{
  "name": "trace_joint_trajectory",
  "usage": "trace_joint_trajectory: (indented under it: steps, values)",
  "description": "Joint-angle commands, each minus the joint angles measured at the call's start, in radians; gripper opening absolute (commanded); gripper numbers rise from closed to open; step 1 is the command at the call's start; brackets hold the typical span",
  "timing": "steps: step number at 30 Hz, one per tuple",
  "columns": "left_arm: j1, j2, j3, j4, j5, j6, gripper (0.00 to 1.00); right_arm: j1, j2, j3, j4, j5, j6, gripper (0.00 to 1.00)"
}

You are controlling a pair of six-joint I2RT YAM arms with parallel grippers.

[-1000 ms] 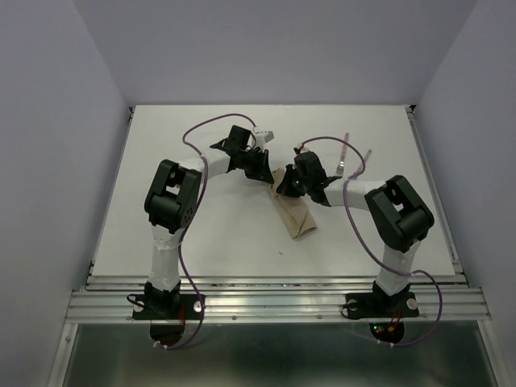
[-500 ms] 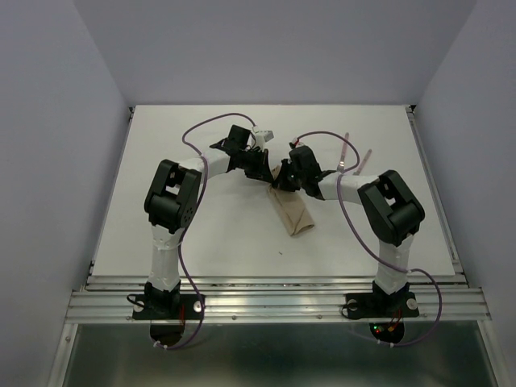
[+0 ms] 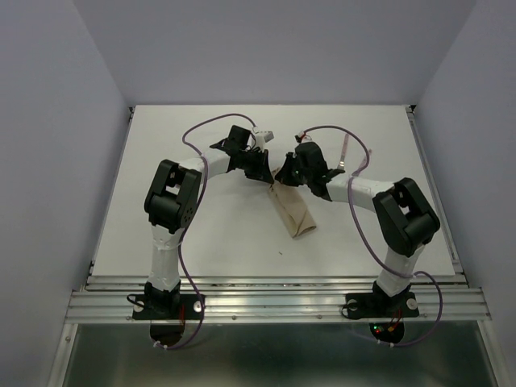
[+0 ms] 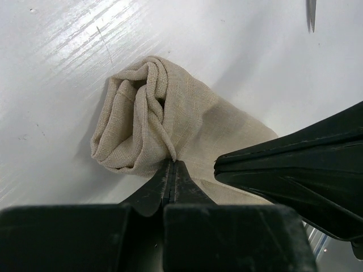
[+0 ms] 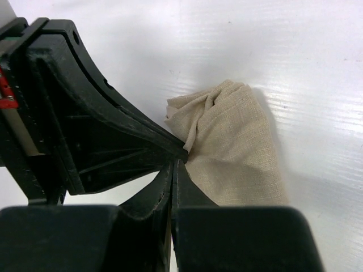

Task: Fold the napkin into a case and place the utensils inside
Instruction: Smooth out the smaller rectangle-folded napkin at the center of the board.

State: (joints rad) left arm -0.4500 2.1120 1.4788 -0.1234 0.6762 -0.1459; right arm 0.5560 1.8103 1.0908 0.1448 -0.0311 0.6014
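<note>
Tan napkin [image 3: 295, 213], folded narrow, lies on the white worktop [image 3: 218, 234]. The left hand [image 4: 172, 165] and right hand [image 5: 173, 165] are both closed, only the left pinching its far end.

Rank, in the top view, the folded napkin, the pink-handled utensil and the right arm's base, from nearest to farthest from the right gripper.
Measured from the right gripper:
1. the folded napkin: mid-table, its far end pinched in the left hand's shut fingers.
2. the pink-handled utensil: to the right, farther back on the table.
3. the right arm's base: at the near edge, right side.
</note>
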Motion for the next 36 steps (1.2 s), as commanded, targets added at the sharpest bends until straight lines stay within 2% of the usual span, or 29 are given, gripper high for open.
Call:
trace_joint_trajectory:
  steps: [1,13,21,22,23,28,31,32,35,36]
  values:
    - [-0.001,-0.069,-0.005,-0.005,0.013,0.017,0.00,-0.010,0.004,0.001,0.029,0.020,-0.012,0.01]
    - [-0.001,-0.072,-0.005,-0.007,0.019,0.008,0.00,-0.010,0.204,0.046,0.068,-0.038,0.018,0.01]
    - [-0.001,-0.086,-0.017,-0.007,-0.001,-0.011,0.00,-0.010,0.181,0.014,0.078,-0.030,0.020,0.01]
    - [-0.001,-0.087,-0.018,-0.007,-0.006,-0.020,0.01,-0.010,0.176,0.012,0.078,-0.029,0.018,0.01]
    - [-0.001,-0.090,-0.018,-0.007,-0.010,-0.024,0.06,-0.010,0.169,0.011,0.078,-0.029,0.018,0.01]
    - [0.002,-0.104,-0.020,0.004,-0.009,-0.063,0.06,-0.010,0.159,0.004,0.078,-0.035,0.015,0.01]
    - [0.010,-0.107,-0.014,0.004,-0.007,-0.075,0.15,-0.010,0.158,0.007,0.078,-0.038,0.012,0.01]
    - [0.010,-0.110,-0.014,0.004,-0.007,-0.076,0.22,-0.010,0.159,0.008,0.079,-0.038,0.011,0.01]
    - [0.014,-0.122,-0.014,-0.005,-0.015,-0.080,0.30,-0.010,0.150,0.008,0.079,-0.043,0.006,0.01]
    - [0.017,-0.132,-0.014,-0.007,-0.020,-0.083,0.37,-0.010,0.146,0.006,0.078,-0.044,0.002,0.01]
